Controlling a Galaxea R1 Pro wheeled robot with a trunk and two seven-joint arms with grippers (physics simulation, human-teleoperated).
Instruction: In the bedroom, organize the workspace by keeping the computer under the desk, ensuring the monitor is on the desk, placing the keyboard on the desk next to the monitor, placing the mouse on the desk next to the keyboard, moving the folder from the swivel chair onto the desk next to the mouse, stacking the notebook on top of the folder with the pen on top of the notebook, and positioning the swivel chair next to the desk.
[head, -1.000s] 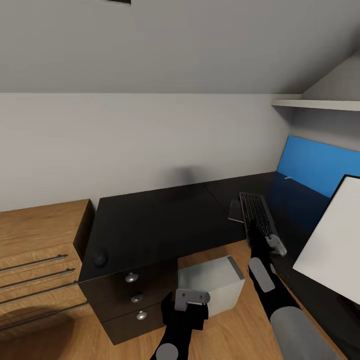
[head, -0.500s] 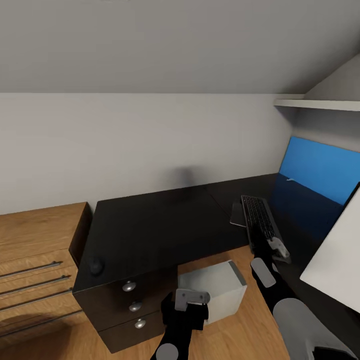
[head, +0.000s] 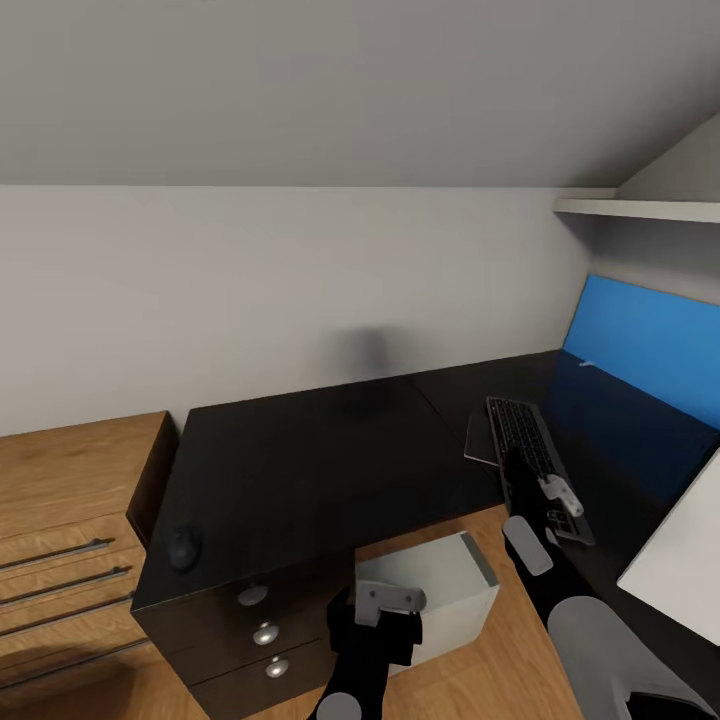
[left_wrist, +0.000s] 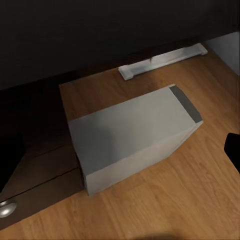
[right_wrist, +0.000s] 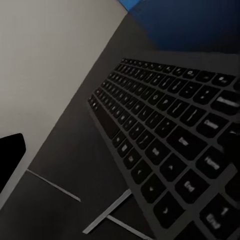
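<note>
The dark keyboard (head: 525, 445) lies lengthwise on the right part of the black L-shaped desk (head: 310, 460), its near end past the desk's inner edge. My right gripper (head: 556, 497) is open over that near end; the keys (right_wrist: 165, 135) show close up in the right wrist view. A small dark mouse (head: 182, 547) sits at the desk's near left corner. The grey computer case (head: 440, 585) (left_wrist: 135, 135) stands on the wooden floor under the desk's edge. My left gripper (head: 385, 603) hangs open over the floor just in front of the case, holding nothing.
A blue panel (head: 640, 355) leans at the desk's far right under a white shelf (head: 640, 208). A white flat panel (head: 685, 560) stands at the right edge. A thin grey sheet (head: 478, 440) lies beside the keyboard. Desk drawers (head: 262, 632) and a wooden dresser (head: 70, 500) stand left.
The whole view has shifted, so the camera has moved: desk and mouse sit lower and more of the blue panel shows. Both arms keep their pose, the right one still over the keyboard.
</note>
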